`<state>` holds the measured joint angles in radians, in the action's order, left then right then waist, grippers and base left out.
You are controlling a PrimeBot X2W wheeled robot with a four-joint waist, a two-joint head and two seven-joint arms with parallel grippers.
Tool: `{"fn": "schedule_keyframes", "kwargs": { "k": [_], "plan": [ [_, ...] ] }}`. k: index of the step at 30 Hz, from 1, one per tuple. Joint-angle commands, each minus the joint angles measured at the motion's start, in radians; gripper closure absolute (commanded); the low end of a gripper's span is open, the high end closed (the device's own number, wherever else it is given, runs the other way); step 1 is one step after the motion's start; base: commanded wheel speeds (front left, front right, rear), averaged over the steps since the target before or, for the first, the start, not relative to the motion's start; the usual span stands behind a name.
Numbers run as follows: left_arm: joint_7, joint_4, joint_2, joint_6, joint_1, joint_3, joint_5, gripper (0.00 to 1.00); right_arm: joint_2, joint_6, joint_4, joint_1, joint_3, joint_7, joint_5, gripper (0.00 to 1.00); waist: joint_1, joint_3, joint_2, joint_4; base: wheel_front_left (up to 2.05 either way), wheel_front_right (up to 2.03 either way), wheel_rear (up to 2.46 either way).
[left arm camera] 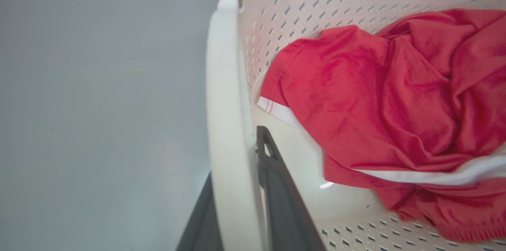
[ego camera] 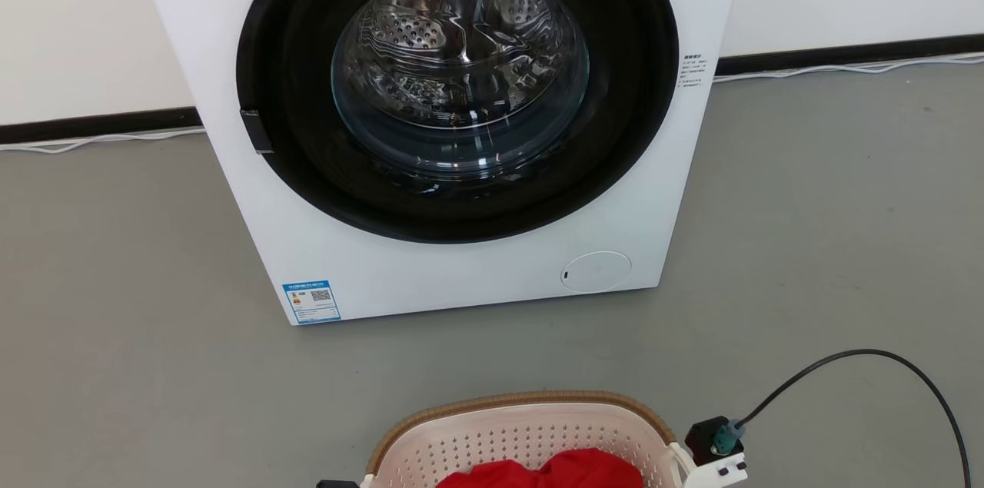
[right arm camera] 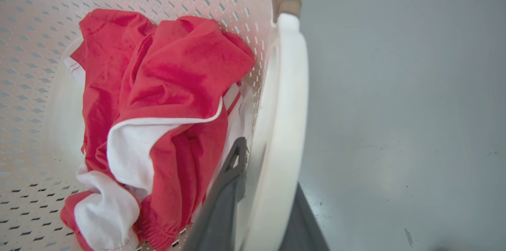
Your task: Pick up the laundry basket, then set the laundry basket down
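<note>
Since the laundry basket [ego camera: 523, 434] is thin perforated plastic holding just one red garment [left arm camera: 375, 97], I judge it light but springy. Its walls would likely flex if squeezed, so the stiffer white loop handles are the places to hold.

At the left, the left claw [left arm camera: 237, 164] is narrowed onto the left handle [left arm camera: 223, 97], with one dark finger outside the loop and one inside against the wall. The garment, soft and slack, lies heaped in the middle and may slide if the basket tips, so a level carry looks wise. At the right, the right claw [right arm camera: 270, 168] clasps the right handle [right arm camera: 286, 97] the same way, a finger on each side. The smooth plastic could slip under a jerk.

I cannot tell whether the base touches the floor [ego camera: 115, 319]. The floor is flat, grey and smooth, a fair place for setting down. The basket is close to the robot and apart from the washing machine [ego camera: 461, 265], which stands toward the floor's far edge by the wall [ego camera: 61, 11]. A black cable [ego camera: 869, 356] arcs at the right, near the basket.
</note>
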<state>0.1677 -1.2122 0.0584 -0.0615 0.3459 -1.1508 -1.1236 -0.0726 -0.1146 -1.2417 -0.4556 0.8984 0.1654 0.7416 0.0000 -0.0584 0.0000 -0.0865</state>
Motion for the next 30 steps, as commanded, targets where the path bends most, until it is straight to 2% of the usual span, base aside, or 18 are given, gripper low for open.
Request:
{"fn": "schedule_keyframes", "kwargs": {
  "k": [1, 23, 30],
  "plan": [
    [0.012, 0.016, -0.008, 0.015, 0.05, -0.001, 0.003, 1.0, 0.022, -0.016, 0.021, -0.044, 0.016, -0.028, 0.011, 1.0, 0.0, 0.0, 0.0, 0.0, 0.0, 0.0, 0.0],
    [0.017, 0.01, -0.008, 0.01, 0.061, -0.049, -0.043, 1.0, 0.022, -0.016, 0.012, -0.05, 0.046, -0.037, 0.042, 1.0, 0.0, -0.002, 0.0, 0.013, 0.0, 0.0, 0.0],
    [0.026, -0.002, -0.008, 0.011, 0.086, -0.051, -0.058, 1.0, 0.022, -0.016, 0.014, -0.065, 0.053, -0.058, 0.046, 1.0, 0.0, 0.029, 0.0, 0.015, 0.0, 0.0, 0.0]
  ]
}}
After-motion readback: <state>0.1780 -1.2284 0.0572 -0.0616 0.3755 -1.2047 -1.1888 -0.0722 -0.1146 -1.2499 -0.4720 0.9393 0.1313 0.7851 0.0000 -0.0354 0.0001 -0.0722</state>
